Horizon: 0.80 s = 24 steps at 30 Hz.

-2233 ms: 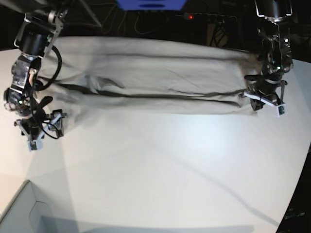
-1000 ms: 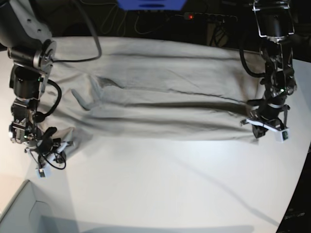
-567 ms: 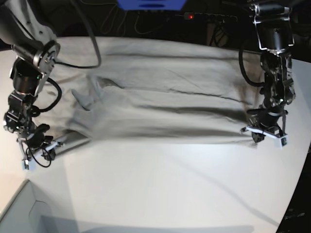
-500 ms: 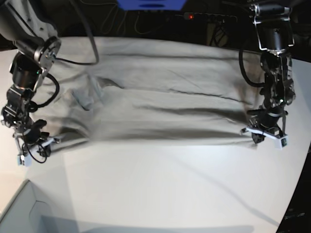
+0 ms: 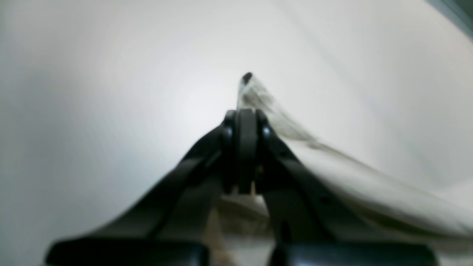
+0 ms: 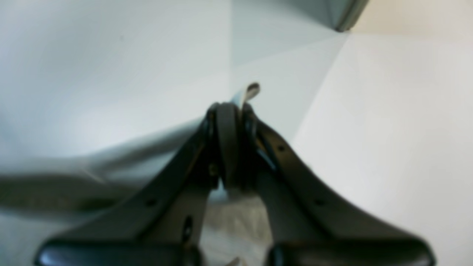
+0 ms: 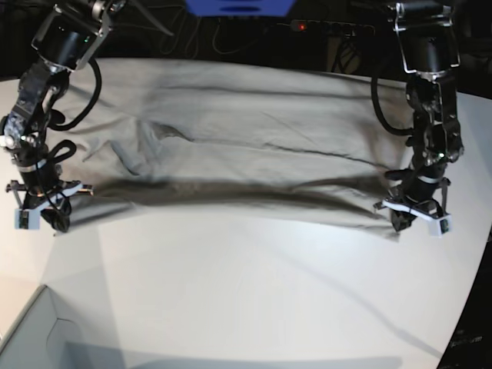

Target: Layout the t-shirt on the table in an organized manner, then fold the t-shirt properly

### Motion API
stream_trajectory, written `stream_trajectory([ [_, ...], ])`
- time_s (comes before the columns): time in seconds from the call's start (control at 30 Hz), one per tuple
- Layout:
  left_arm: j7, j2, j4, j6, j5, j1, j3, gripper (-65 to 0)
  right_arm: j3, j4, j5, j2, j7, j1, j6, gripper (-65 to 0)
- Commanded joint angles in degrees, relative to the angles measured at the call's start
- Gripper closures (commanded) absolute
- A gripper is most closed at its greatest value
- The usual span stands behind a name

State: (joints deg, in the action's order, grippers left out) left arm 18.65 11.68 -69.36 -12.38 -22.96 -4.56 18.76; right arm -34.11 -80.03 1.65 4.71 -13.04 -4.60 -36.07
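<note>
Table [image 7: 254, 300]: white, wide. T-shirt [image 7: 246, 146]: we see it spread across the far half, near edge lifted. Left gripper [image 7: 410, 217], arm angled down at scene right, clamps that edge. Right gripper [image 7: 42, 207], scene left, likewise pinches cloth.

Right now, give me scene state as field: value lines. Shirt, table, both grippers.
t-shirt: spread wide across the far half of the table, near edge lifted and stretched between the two grippers, creases across the middle
table: white, near half bare
left gripper: shut on the t-shirt's near edge, base view's right
right gripper: shut on the t-shirt's near edge, base view's left
box corner: near-left, untouched
</note>
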Motion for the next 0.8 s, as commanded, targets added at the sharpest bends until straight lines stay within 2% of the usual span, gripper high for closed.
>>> stream_trajectory([
  [0.0,-1.47,0.58,-2.42,-1.9,-0.38,-0.23,0.27,0.0,-0.05,-2.39,-1.17,0.26,1.65,0.16,-0.36,0.0],
  [0.07,-1.47,-0.03,-4.97,-4.37,-0.38,1.61,0.27,0.0,-0.13,-4.85,-2.13,-0.36,1.65,2.27,-0.36,0.0],
  [0.17,-1.47,-0.65,-7.52,-5.33,-0.38,4.34,0.36,0.0,-0.13,-8.72,-3.54,-0.62,1.65,5.88,-0.36,0.0],
  [0.27,-1.47,-0.91,-7.69,-5.33,-0.38,5.66,1.15,0.0,-0.13,-12.32,-5.12,-0.8,1.65,9.57,-0.36,0.0],
  [0.5,-1.47,-3.02,-7.96,-5.51,-0.38,7.15,7.83,0.0,-0.13,-17.07,-5.74,-4.4,2.0,17.3,-0.36,0.0],
  [0.77,-1.47,-3.02,-8.13,-5.51,-0.38,9.88,8.44,0.0,-1.01,-19.53,-5.83,-5.28,2.09,21.96,-0.36,0.0],
])
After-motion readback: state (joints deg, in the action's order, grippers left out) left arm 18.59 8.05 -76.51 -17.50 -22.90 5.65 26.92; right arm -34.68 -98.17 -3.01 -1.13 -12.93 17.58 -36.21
